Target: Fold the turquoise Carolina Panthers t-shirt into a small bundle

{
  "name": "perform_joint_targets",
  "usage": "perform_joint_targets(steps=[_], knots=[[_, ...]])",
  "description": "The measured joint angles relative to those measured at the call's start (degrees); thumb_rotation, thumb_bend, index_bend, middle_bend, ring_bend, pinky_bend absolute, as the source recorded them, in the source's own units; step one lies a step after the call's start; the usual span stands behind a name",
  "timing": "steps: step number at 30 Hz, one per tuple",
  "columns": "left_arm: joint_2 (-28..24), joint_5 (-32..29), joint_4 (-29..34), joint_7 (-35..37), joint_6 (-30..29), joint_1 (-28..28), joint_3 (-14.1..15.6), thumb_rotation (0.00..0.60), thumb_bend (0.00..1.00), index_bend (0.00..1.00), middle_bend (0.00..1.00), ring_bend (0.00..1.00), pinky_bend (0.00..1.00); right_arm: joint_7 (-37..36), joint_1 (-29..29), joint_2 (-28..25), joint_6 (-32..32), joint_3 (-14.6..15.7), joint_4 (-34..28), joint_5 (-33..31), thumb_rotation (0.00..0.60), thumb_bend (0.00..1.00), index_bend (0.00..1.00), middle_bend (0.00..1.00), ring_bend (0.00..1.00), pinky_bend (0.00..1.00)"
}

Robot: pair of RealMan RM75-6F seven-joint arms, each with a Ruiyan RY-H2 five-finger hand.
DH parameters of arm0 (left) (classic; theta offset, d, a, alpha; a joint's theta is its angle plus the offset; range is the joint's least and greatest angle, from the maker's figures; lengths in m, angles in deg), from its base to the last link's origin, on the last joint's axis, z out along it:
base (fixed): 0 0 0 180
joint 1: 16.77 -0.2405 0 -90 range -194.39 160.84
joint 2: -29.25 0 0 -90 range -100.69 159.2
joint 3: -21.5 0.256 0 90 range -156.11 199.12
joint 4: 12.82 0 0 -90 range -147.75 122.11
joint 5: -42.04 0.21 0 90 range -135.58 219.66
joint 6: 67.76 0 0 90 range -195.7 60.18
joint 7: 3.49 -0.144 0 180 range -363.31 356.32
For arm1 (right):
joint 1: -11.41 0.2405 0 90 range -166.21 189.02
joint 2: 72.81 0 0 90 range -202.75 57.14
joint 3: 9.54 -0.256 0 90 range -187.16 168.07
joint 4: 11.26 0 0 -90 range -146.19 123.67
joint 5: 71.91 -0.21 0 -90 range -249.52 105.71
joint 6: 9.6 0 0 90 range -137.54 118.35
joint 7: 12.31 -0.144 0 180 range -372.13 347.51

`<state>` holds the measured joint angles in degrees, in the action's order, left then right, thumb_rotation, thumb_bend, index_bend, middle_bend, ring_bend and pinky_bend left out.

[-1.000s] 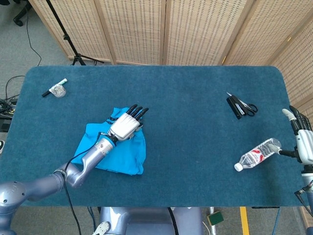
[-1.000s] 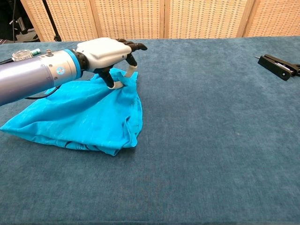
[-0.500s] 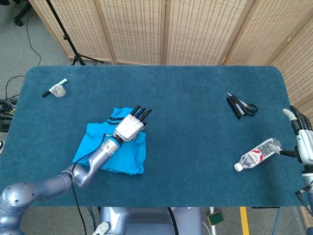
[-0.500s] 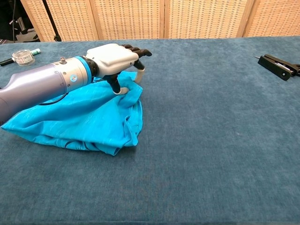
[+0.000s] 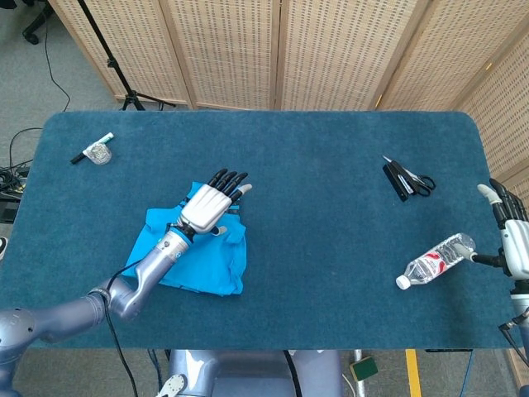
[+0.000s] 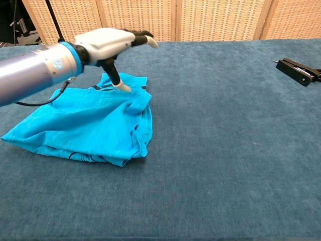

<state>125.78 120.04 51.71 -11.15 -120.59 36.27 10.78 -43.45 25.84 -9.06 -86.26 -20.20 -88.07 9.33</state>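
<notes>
The turquoise t-shirt [image 5: 216, 263] lies crumpled in a rough folded heap on the blue table, left of centre; in the chest view the t-shirt [image 6: 85, 125] shows dark stripes at its far edge. My left hand [image 5: 207, 204] hovers over the shirt's far right part with its fingers stretched out and nothing in it. In the chest view the left hand [image 6: 111, 42] is raised, its thumb tip pointing down just above the cloth. My right hand [image 5: 510, 234] stays past the table's right edge, fingers apart and empty; the chest view does not show it.
Black scissors [image 5: 407, 181] lie at the right rear, seen also as scissors [image 6: 298, 69] in the chest view. A plastic water bottle [image 5: 436, 260] lies near my right hand. A marker and a small clear lid [image 5: 97, 152] sit at the far left. Folding screens stand behind the table.
My left hand has lifted off the shirt and drawn back to the left. The cloth corner it was touching now lies flat. The right hand has not moved.
</notes>
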Motion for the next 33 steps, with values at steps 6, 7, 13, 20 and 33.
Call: perform_joint_targets(steps=[6,7,13,20,33], knots=[[-6.7,0.7,5.6,4.5,-4.4,-4.7,0.9,0.600,0.00,0.00,0.00,0.00,0.00,0.2,-0.2,-0.2,-0.7,0.2,-0.5,0.6,0.600,0.00,0.00,0.00,0.00,0.00],[-7.8,0.9,6.2,5.1,-5.1,-5.5,1.2,0.600,0.00,0.00,0.00,0.00,0.00,0.3,-0.2,-0.2,-0.9,0.2,-0.6,0.7,0.600,0.00,0.00,0.00,0.00,0.00],[-15.7,1.7,9.8,10.7,-10.7,-12.5,3.6,0.600,0.00,0.00,0.00,0.00,0.00,1.0,-0.5,-0.4,-1.6,0.5,-1.4,1.4,0.600,0.00,0.00,0.00,0.00,0.00],[-22.6,1.6,11.8,17.5,-19.5,-23.0,6.7,0.600,0.00,0.00,0.00,0.00,0.00,2.3,-0.8,-0.4,-3.0,0.7,-2.1,2.2,0.600,0.00,0.00,0.00,0.00,0.00],[-29.1,-3.2,16.9,16.4,-32.2,-36.9,6.6,0.600,0.00,0.00,0.00,0.00,0.00,11.7,-2.1,1.0,-7.9,0.0,-3.1,2.2,0.600,0.00,0.00,0.00,0.00,0.00]])
